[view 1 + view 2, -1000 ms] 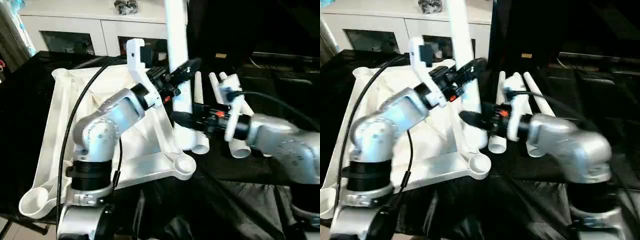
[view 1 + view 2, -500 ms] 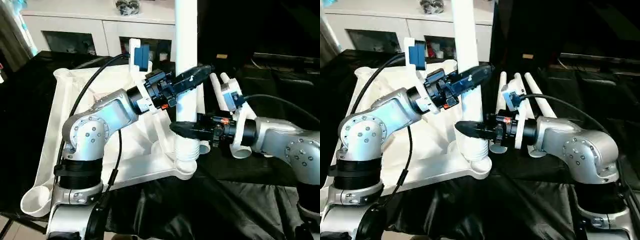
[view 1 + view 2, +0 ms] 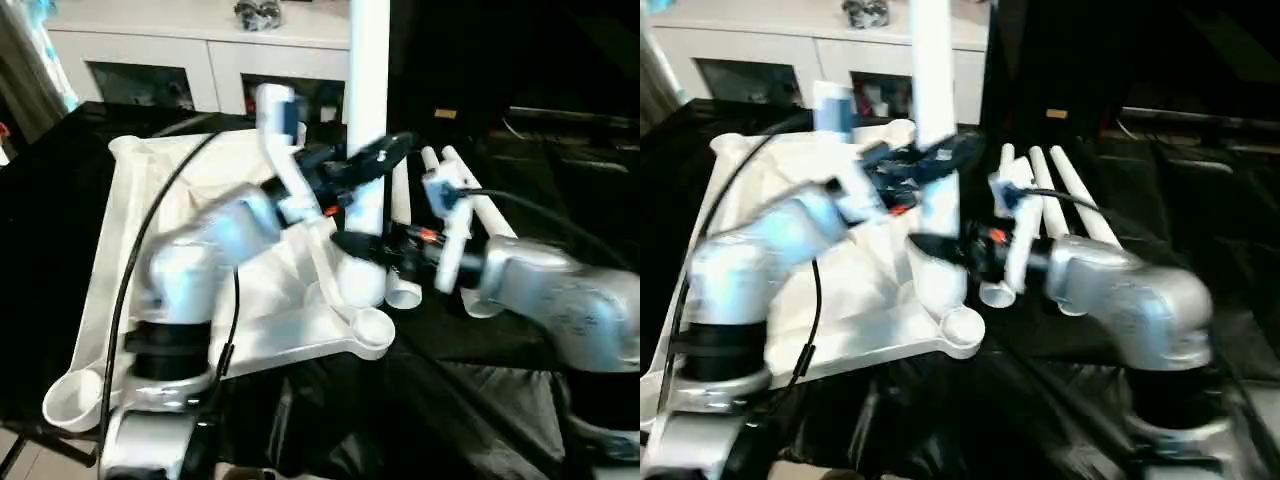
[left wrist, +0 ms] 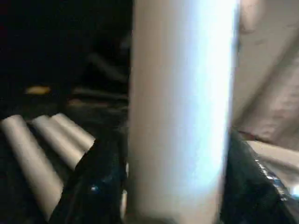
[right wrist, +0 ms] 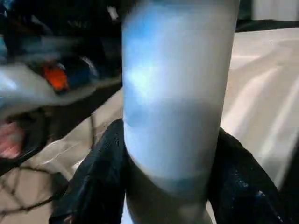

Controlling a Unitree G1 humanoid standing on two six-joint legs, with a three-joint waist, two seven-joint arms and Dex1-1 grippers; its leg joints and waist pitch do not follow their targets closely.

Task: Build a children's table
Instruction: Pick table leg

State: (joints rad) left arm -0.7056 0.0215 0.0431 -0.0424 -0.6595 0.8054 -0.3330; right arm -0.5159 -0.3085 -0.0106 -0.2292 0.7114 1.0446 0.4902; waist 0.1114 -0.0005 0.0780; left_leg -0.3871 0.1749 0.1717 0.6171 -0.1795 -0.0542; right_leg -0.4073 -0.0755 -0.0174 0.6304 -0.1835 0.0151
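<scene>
Holding the long round white plastic leg (image 3: 367, 150) upright over the upturned white tabletop's (image 3: 150, 230) near corner socket, I am clamping my left tool (image 3: 372, 160) and right tool (image 3: 352, 243) on it, three legs (image 3: 470, 195) waiting on the black desk (image 3: 480, 340).

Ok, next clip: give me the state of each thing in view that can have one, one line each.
Table top: upside down, corner sockets up.
Upright leg: standing beside near-right socket, which looks empty.
Spare legs: lying on the black cloth.
Left gripper: around upright leg, high.
Right gripper: around upright leg, lower.
Cabinet doors: closed.
</scene>
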